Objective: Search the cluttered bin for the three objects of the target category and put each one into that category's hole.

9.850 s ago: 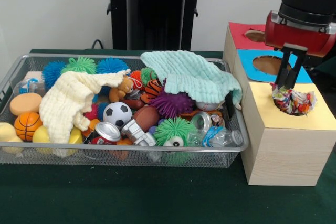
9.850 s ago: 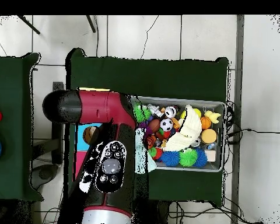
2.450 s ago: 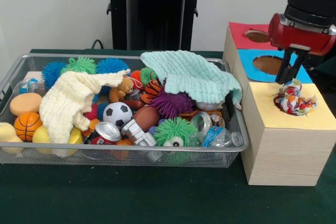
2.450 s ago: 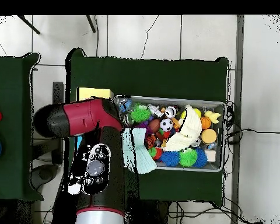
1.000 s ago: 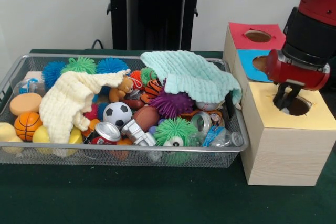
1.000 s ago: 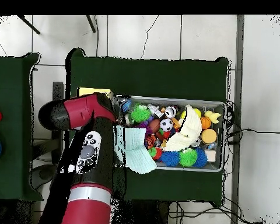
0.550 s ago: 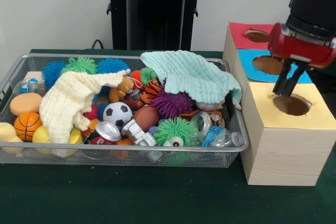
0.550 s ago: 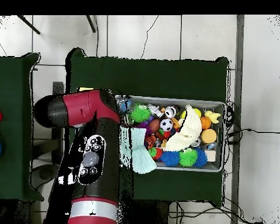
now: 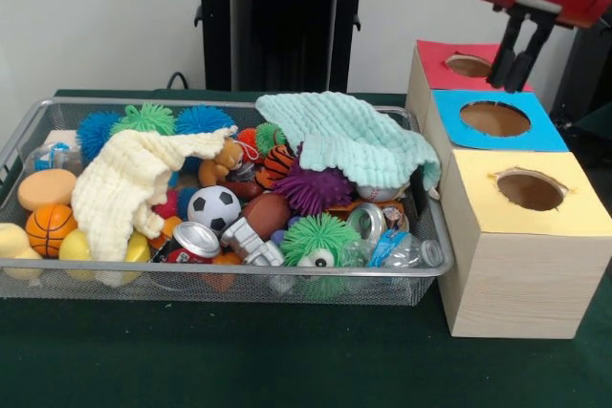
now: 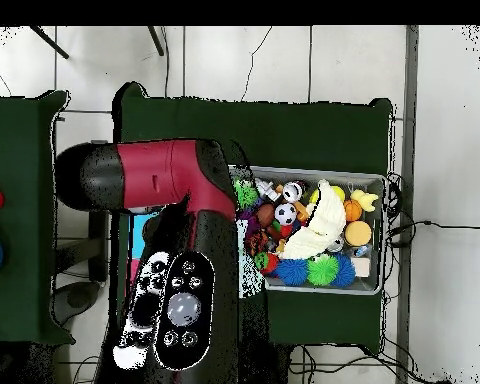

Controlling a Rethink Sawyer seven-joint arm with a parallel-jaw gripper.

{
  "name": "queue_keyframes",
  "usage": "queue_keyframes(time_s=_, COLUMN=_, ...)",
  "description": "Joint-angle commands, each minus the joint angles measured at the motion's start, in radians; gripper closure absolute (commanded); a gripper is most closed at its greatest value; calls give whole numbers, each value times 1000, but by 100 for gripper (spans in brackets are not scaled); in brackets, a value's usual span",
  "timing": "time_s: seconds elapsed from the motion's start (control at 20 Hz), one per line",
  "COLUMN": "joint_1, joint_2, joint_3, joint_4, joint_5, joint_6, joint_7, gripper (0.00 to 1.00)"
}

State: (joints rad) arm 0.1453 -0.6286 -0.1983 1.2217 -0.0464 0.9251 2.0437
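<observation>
My gripper point(image 9: 510, 80) hangs high at the right, above the yellow-topped hole point(image 9: 469, 66) of the wooden box point(image 9: 516, 279), with its fingers close together and nothing held. The blue-topped hole point(image 9: 494, 118) and the yellow-topped hole point(image 9: 531, 190) are open and show nothing inside. The wire bin point(image 9: 220, 276) to the left is full of toys: a soccer ball point(image 9: 213, 207), a purple spiky ball point(image 9: 314, 188), a green spiky ball with an eye point(image 9: 316, 239), a can point(image 9: 191, 241). In the overhead view my arm point(image 10: 174, 260) hides part of the box and the gripper.
A mint cloth point(image 9: 349, 136) drapes over the bin's right end and a cream cloth point(image 9: 124, 183) lies across its left half. A small basketball point(image 9: 48, 226) sits at the left end. A black stand point(image 9: 277, 21) rises behind the bin point(image 10: 384, 235).
The multicoloured rope toy held over the yellow hole was let go and pushed down out of sight. Since then the gripper has lifted.
</observation>
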Motion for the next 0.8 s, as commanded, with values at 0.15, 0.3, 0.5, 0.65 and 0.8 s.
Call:
queue_keyframes(time_s=0.15, joint_1=-129, joint_2=-22, joint_3=66, joint_4=163, joint_5=-52, joint_6=-56, joint_7=-82, gripper=100)
queue_keyframes(time_s=0.3, joint_1=-159, joint_2=-32, joint_3=56, joint_4=165, joint_5=-89, joint_6=-96, joint_7=-105, gripper=100)
queue_keyframes(time_s=0.5, joint_1=-217, joint_2=-62, joint_3=84, joint_4=191, joint_5=-107, joint_6=-128, joint_7=-159, gripper=100)
queue_keyframes(time_s=0.65, joint_1=-272, joint_2=-71, joint_3=119, joint_4=205, joint_5=-114, joint_6=-162, joint_7=-194, gripper=100)
queue_keyframes(time_s=0.8, joint_1=-313, joint_2=-98, joint_3=134, joint_4=190, joint_5=-134, joint_6=-111, joint_7=-241, gripper=100)
